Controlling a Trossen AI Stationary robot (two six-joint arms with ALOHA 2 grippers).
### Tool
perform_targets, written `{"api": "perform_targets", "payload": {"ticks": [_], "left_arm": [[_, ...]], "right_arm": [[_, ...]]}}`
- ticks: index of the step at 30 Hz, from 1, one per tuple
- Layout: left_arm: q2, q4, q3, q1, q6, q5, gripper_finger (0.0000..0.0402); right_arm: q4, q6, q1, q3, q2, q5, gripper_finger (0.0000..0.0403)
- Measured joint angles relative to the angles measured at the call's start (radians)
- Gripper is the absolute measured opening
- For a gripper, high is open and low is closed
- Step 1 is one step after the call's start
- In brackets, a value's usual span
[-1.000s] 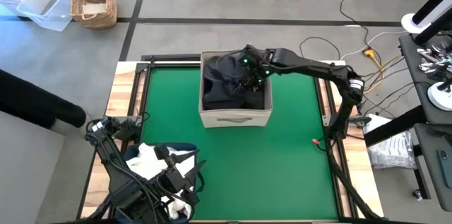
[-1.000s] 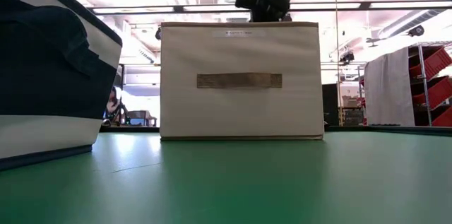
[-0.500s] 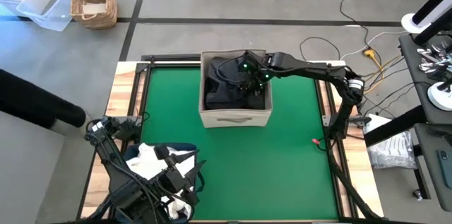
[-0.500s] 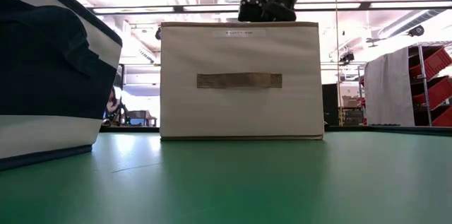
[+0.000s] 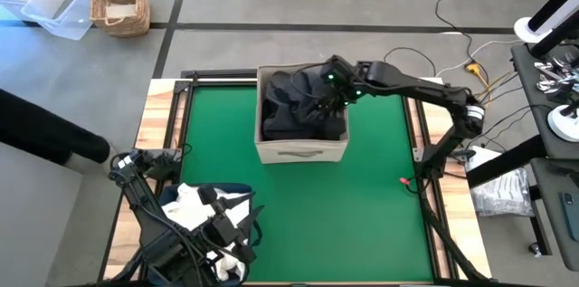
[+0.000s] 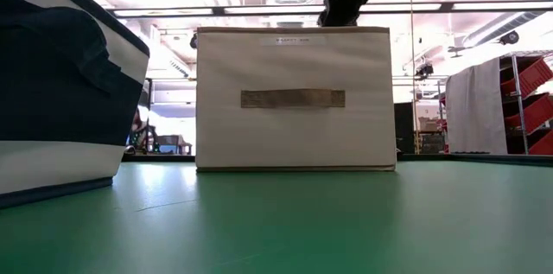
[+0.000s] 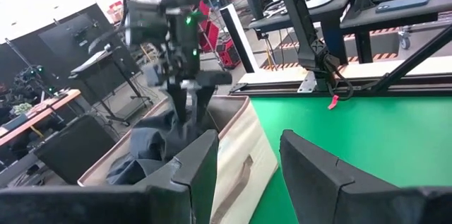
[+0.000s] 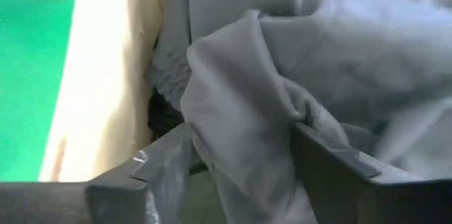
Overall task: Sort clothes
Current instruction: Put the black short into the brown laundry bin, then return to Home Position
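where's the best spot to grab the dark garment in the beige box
Probably the raised fold of the dark garment that humps up near the right wall of the beige box. The box walls block any sideways approach, so come straight down from above. The right claw hangs open right over that side, with a bunched ridge of cloth between its fingers in its wrist view.

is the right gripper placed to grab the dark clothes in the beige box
Probably yes. The right gripper hangs over the beige box, fingers spread, with the dark clothes directly beneath it and nothing between them.
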Motion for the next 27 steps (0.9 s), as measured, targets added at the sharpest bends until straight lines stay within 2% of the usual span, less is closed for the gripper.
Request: {"api": "perform_targets", "payload": {"ticks": [6, 13, 18, 21, 27], "left_arm": [[0.001, 0.008, 0.000, 0.009, 0.000, 0.006, 0.0135], [0.002, 0.020, 0.000, 0.016, 0.000, 0.010, 0.0135], [0.002, 0.079, 0.000, 0.036, 0.050, 0.091, 0.0135], [0.003, 0.128, 0.000, 0.053, 0.113, 0.099, 0.0135], [0.001, 0.148, 0.033, 0.093, 0.302, 0.131, 0.0135]], "right_arm": [[-0.005, 0.039, 0.000, 0.000, -0.072, 0.000, 0.0268], [-0.027, 0.076, 0.000, 0.000, -0.170, 0.001, 0.0290], [-0.043, 0.106, 0.005, 0.000, -0.287, 0.001, 0.0282], [-0.044, 0.123, 0.024, 0.000, -0.363, 0.001, 0.0269], [0.007, 0.172, 0.124, -0.033, -0.488, -0.002, 0.0238]]}}
